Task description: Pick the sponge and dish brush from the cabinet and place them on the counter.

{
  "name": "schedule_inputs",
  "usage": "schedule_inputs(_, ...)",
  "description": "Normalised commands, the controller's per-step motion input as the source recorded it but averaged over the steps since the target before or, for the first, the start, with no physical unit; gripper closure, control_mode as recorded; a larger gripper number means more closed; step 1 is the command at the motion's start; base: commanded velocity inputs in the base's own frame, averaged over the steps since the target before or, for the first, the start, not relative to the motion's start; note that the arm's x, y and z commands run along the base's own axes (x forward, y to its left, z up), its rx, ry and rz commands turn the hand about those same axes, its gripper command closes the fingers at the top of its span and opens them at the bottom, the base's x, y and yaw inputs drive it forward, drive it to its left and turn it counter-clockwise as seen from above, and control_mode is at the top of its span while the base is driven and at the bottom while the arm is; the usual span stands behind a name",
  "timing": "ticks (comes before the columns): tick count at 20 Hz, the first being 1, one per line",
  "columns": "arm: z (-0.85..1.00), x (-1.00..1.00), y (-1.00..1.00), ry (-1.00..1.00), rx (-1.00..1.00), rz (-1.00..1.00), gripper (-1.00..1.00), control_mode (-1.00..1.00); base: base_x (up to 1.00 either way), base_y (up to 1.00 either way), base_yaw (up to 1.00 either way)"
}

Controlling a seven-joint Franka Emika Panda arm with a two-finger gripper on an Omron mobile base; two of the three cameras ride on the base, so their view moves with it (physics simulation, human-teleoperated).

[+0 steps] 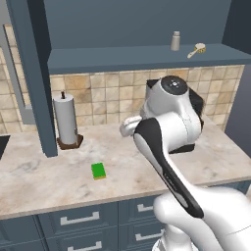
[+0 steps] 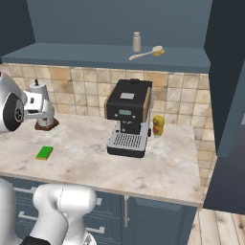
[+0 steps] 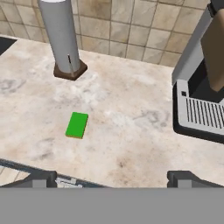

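on the beige, brown-veined marble desk (image 1: 39, 166) lies the sponge (image 1: 98, 170), a flat green rectangle over a thin yellow layer, near the paper towel roll (image 1: 65, 119) on its angular brown base. the dish brush (image 2: 146, 53), thin handle and tan-whitish rounded head, rests on the open cabinet (image 2: 95, 55) shelf beside a small grey shaker (image 2: 137, 41). a black coffee machine (image 2: 128, 117) with a ribbed metal tray stands to the right. the fingers (image 3: 111, 178) hang spread wide and empty above the desk's front edge, the white arm folded.

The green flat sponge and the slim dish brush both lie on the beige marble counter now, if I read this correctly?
Not quite: the green flat sponge lies on the beige marble counter, but the slim dish brush lies on the cabinet shelf beside a small grey shaker, as the right base view shows.
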Motion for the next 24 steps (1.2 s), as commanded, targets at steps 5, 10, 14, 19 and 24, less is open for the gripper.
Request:
schedule_inputs(5, 0.59, -0.3, -0.34, 0.0, -0.02, 0.0, -1.0, -1.0, 0.0, 0.0, 0.0)
schedule_inputs(10, 0.57, -0.29, -0.35, 0.0, -0.02, 0.0, -1.0, -1.0, 0.0, 0.0, 0.0)
schedule_inputs(14, 0.51, -0.18, -0.33, 0.0, 0.0, 0.0, -1.0, -1.0, 0.0, 0.0, 0.0)
schedule_inputs(19, 0.36, -0.01, -0.25, -0.05, 0.0, -0.04, -1.0, -1.0, 0.0, 0.0, 0.0)
schedule_inputs(24, 0.42, 0.0, -0.31, -0.05, 0.0, -0.09, -1.0, -1.0, 0.0, 0.0, 0.0)
